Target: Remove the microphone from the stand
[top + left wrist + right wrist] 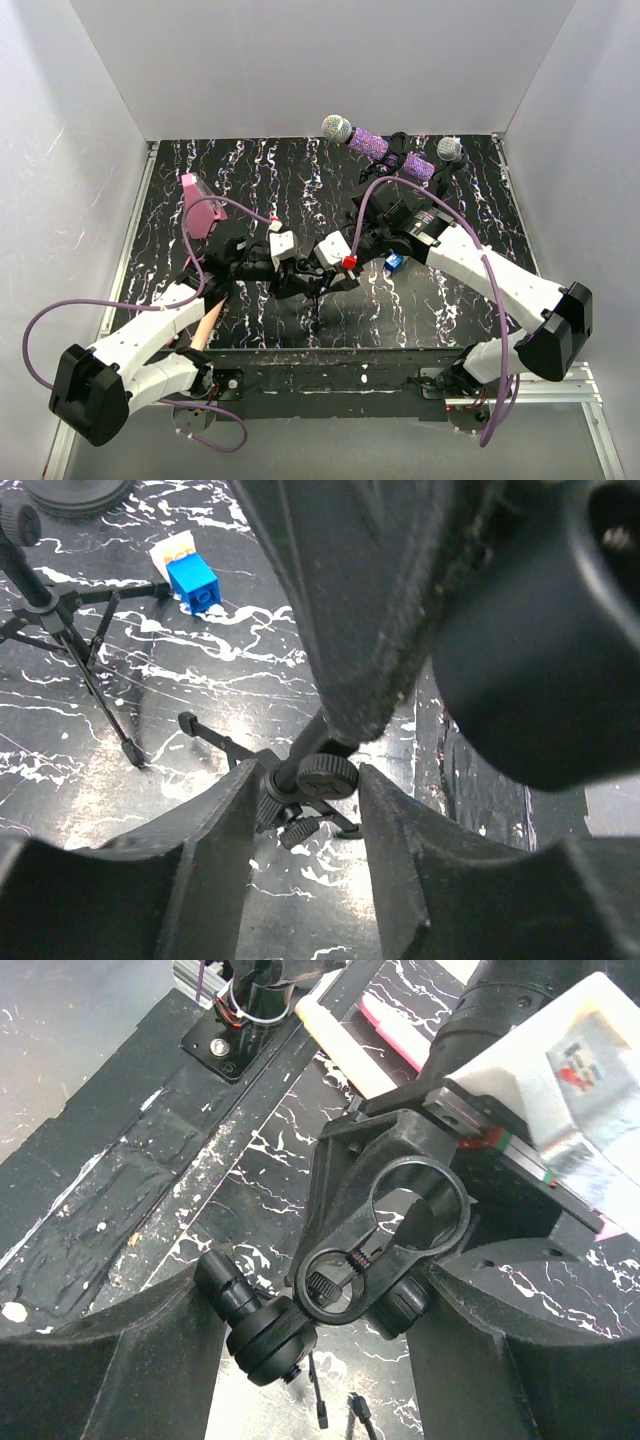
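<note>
Left gripper (308,780), jaws partly open, brackets the hub of a black metal tripod stand (322,776) near the middle of the black, white-veined marbled table top (170,200). 1 finger lies on each side of the hub's knurled knobs, close against them, and whether the pads press on them cannot be told. Right gripper (315,1305) meets it from the right with jaws set wide. Between them sit a black plastic clip of 2 joined rings (380,1260) and a black round-headed knob (265,1335). The knob lies against 1 finger and the clip's lower boss against the other, but a firm hold cannot be told. A microphone with a purple glitter handle and a silver mesh head (368,144) is at the far side, right of centre, its head showing against the far wall. A second microphone with a silver head but a black handle lies just to its right, head toward the far right corner. Both are well apart from the grippers. Their handles run into black fittings partly hidden by the right arm, and what these are cannot be told. A second black tripod stand (70,640) stands beyond the gripped hub. A small blue cube (393,263) rests just right of the grippers, and a pink flat object (203,210) lies at the left.
</note>
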### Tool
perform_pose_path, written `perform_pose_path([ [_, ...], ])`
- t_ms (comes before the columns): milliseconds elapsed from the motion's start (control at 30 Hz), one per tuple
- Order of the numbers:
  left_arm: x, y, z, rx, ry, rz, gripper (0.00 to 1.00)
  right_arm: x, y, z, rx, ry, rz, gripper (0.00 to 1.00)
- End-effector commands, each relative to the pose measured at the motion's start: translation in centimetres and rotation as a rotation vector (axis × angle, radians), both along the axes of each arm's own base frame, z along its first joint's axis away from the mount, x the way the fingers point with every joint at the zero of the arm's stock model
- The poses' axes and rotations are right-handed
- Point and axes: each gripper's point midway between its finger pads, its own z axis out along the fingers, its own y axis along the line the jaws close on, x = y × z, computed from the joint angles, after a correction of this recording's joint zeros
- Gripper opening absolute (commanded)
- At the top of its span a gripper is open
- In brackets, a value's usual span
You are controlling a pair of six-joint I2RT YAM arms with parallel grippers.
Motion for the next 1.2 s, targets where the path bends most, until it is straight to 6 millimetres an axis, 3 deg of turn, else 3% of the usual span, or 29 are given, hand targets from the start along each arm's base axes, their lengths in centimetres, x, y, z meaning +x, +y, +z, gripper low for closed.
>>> perform_pose_path([
  [0,0.4,-0.6,1.5,-0.053,0.013,0.033,0.44,1.5,0.7,0.2,0.036,-0.103,-0.028,0.31],
  [300,0.0,-0.7,0.9,-0.033,0.082,0.031,0.0,1.9,0.7,0.1,0.029,-0.108,-0.045,0.31],
  [700,-0.3,0.0,1.2,-0.049,0.618,0.152,0.0,2.6,-0.1,0.8,0.036,-0.211,-0.069,0.31],
  [1033,-1.5,-0.2,3.0,-0.08,0.82,0.096,0.0,3.2,0.1,0.8,0.053,-0.218,-0.111,0.29],
  [1167,-2.1,-0.5,2.3,-0.013,1.041,0.064,0.0,3.4,0.2,1.2,0.058,-0.207,-0.136,0.28],
])
